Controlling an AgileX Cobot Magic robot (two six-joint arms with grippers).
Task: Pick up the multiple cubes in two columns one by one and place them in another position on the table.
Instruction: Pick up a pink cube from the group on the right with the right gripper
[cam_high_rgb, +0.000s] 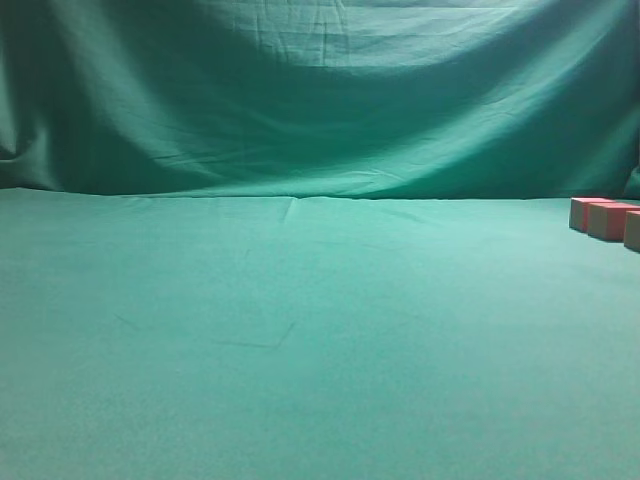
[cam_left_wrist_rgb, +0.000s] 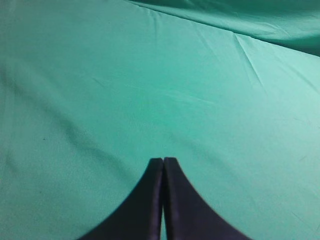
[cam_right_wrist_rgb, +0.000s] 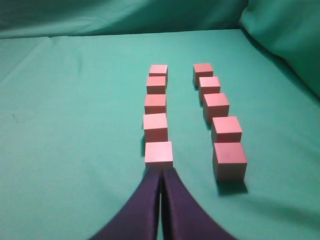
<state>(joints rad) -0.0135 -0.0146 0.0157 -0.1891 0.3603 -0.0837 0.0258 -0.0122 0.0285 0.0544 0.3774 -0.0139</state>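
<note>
In the right wrist view, several pinkish-red cubes stand in two columns on the green table (cam_right_wrist_rgb: 75, 125). The nearest cube of the left column (cam_right_wrist_rgb: 159, 152) sits just beyond my right gripper (cam_right_wrist_rgb: 161, 171), which is shut and holds nothing. The nearest cube of the right column (cam_right_wrist_rgb: 229, 160) is to its right. My left gripper (cam_left_wrist_rgb: 163, 160) is shut over bare green cloth, with no cube in its view. In the exterior view a few cubes (cam_high_rgb: 607, 219) show at the far right edge; neither arm shows there.
A draped, wrinkled green backdrop (cam_high_rgb: 320, 90) rises behind the table. In the right wrist view folded green cloth (cam_right_wrist_rgb: 285, 35) rises at the upper right, past the cube columns.
</note>
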